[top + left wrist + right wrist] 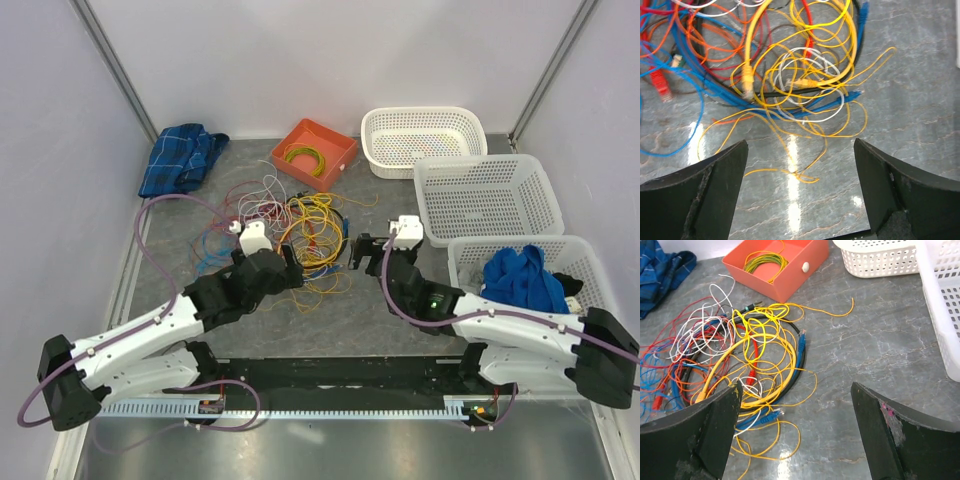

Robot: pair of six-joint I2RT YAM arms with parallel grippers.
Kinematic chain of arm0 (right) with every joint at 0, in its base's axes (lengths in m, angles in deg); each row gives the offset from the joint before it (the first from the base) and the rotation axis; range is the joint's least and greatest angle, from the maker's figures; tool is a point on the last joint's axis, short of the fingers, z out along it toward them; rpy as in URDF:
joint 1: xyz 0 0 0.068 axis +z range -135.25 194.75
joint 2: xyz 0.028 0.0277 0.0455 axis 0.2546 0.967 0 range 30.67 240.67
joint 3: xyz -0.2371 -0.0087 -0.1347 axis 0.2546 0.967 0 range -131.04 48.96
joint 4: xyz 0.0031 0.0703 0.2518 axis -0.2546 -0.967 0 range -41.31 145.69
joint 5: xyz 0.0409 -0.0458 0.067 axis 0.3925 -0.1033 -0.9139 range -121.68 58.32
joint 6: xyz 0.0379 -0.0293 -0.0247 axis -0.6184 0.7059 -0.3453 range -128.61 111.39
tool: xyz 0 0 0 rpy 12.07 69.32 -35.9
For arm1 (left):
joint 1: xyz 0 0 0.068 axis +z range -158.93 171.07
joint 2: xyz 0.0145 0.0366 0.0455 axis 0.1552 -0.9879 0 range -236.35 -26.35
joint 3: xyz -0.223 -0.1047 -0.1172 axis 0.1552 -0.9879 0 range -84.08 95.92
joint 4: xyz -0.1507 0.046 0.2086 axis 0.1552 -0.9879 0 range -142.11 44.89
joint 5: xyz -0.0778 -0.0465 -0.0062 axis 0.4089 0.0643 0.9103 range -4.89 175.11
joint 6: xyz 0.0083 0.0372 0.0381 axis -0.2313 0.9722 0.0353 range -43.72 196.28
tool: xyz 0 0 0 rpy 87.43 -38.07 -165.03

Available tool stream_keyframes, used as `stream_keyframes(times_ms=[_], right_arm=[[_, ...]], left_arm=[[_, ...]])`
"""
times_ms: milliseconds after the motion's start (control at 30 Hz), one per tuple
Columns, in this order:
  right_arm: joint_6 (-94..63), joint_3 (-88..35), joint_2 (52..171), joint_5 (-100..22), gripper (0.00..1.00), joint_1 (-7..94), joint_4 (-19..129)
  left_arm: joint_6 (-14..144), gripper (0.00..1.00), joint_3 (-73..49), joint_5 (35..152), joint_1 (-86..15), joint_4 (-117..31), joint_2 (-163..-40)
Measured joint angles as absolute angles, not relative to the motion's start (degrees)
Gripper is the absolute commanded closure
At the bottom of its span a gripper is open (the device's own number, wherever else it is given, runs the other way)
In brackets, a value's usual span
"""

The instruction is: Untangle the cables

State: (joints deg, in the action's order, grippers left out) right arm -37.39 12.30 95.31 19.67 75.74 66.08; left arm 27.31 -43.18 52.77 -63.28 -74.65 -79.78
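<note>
- The cables (300, 225) are lying in one tangled heap on the grey table (400, 320), about the middle of it, with yellow, orange, red, blue, white and black strands crossing over one another.
- Thin yellow loops are spreading out at the near and right sides of the heap; red and blue strands are trailing off to the left.
- The left gripper (288, 262) is hovering at the near left edge of the heap, its jaws standing wide apart and gripping nothing. In its wrist view, a thin yellow loop is lying on the table just ahead of the gap between the fingers.
- The right gripper (362, 250) is hanging just beside the right edge of the heap, its jaws likewise standing wide apart and empty.
- An orange tray (345, 150) is sitting just beyond the heap, holding a coiled yellow-green wire (303, 160).
- A blue checked cloth (180, 158) is lying bunched at the far left corner.
- Three white baskets (470, 125) are standing along the right side; the nearest is holding a blue rag (520, 278).
</note>
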Motion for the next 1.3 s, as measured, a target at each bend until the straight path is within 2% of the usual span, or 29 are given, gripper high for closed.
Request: stream_keyframes(times_ms=[100,233,367,467,700,933,1033,1067,1133,1167,1233,1300], right_arm=[[-37.48,14.90,89.94,18.88,0.02,75.76,64.97],[-37.78,19.07,83.60,18.10,0.02,75.76,65.19],[-38.31,21.83,82.88,17.46,0.02,75.76,65.47],[-38.85,23.16,83.38,16.72,0.02,75.76,65.69],[-38.92,25.94,84.10,14.88,0.02,75.76,68.55],[-38.83,28.25,84.69,14.62,0.02,75.76,71.74],[-38.83,28.80,85.83,14.40,0.02,75.74,72.40],[-38.83,28.84,86.24,14.38,0.02,75.76,72.55],[-38.83,28.91,86.90,14.32,0.02,75.76,72.84],[-38.81,28.91,87.12,14.32,0.02,75.76,72.95],[-38.76,28.91,87.49,14.36,0.02,75.76,73.23],[-38.63,28.91,87.86,14.38,0.02,75.76,73.34]], left_arm=[[28.93,0.09,-42.65,54.17,-63.28,-71.90,-81.86],[32.38,0.12,-37.06,55.24,-63.15,-67.73,-92.41],[35.31,0.22,-27.48,55.94,-61.81,-64.38,-107.14],[35.86,0.25,-23.83,58.48,-58.99,-62.61,-114.42],[35.83,0.26,-23.09,64.36,-48.41,-60.60,-121.77],[35.83,0.26,-20.84,67.05,-47.96,-59.31,-127.21],[35.83,0.35,-20.25,67.61,-47.93,-59.29,-130.07],[35.86,0.45,-19.94,67.72,-47.89,-59.29,-131.19],[35.92,0.56,-19.51,67.57,-47.76,-59.35,-132.59],[35.94,0.67,-19.26,67.86,-47.61,-59.42,-132.63],[36.01,0.72,-19.07,68.66,-47.34,-59.59,-132.63],[35.92,0.83,-19.09,68.80,-47.26,-60.14,-132.34]])
